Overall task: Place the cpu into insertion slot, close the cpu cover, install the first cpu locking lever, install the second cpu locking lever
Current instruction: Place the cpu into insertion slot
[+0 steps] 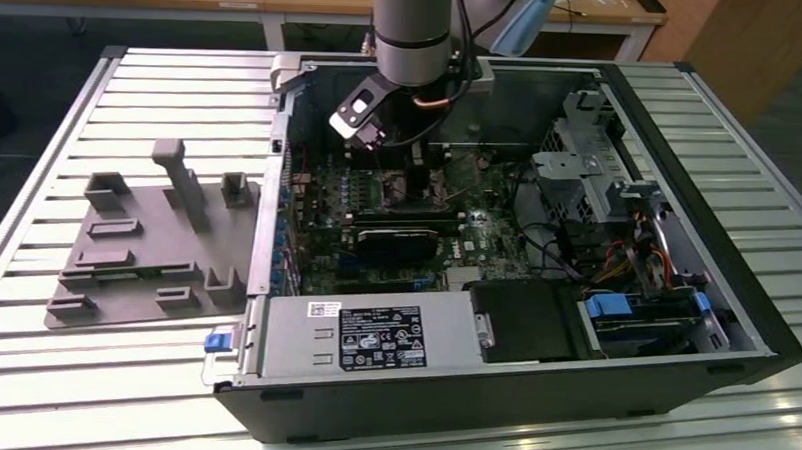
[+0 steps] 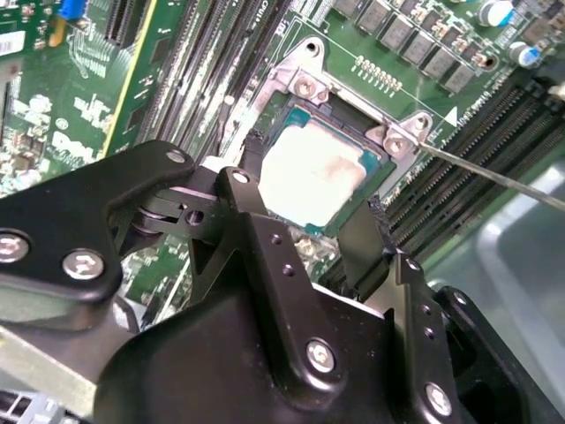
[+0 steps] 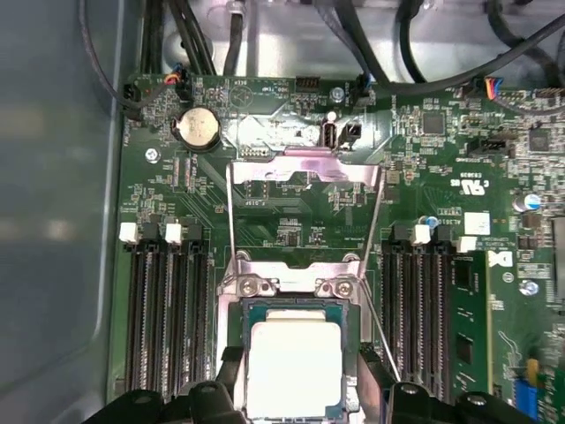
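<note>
The gripper stands spread, its fingers either side of the cpu, which lies in its socket between them; the cpu cover stands swung up just beyond the fingertips

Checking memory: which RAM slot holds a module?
The outermost slot of the bank away from the coin cell: it carries a green module, the others sit empty.

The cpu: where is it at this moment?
In both wrist views the cpu lies at the motherboard socket, between the two banks of memory slots, beside the opened cpu cover.
</note>
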Motion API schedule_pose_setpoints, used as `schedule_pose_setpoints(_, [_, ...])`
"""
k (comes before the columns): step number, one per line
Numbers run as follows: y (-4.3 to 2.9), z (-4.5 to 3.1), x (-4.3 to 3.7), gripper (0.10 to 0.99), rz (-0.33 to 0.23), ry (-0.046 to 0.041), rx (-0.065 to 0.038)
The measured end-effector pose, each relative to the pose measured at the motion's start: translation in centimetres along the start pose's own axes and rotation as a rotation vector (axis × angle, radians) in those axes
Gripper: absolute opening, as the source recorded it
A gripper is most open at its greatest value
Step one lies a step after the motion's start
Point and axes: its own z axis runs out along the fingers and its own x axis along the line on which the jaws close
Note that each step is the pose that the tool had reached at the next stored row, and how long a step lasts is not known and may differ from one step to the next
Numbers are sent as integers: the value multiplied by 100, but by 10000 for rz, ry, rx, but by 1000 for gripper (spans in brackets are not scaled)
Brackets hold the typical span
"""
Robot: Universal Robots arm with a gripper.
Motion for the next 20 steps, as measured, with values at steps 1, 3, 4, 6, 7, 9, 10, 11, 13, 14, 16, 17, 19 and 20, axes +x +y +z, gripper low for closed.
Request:
schedule_pose_setpoints(1, [2,-23,-1,612,0,0,0])
schedule_pose_setpoints(3, [7,-75,-2,612,0,-1,1])
schedule_pose_setpoints(4, [9,-100,-3,612,0,-1,0])
schedule_pose_setpoints(6, [13,-141,-4,612,-1,-2,1])
schedule_pose_setpoints(7, [13,-146,-4,612,-1,-1,1])
schedule_pose_setpoints(9, [14,-147,-3,612,-1,2,-1])
schedule_pose_setpoints(10, [14,-149,-4,612,-1,0,0])
schedule_pose_setpoints(11, [14,-151,-4,612,0,-1,0])
schedule_pose_setpoints(13, [14,-153,-4,612,-1,0,0])
schedule_pose_setpoints(14, [14,-155,-4,596,-1,-1,0])
schedule_pose_setpoints(16, [14,-157,-4,533,-1,0,0])
schedule_pose_setpoints(17, [14,-158,-4,475,0,0,0])
schedule_pose_setpoints(19, [15,-161,-4,416,0,0,1])
schedule_pose_setpoints(20, [15,-162,-4,357,0,-1,0])
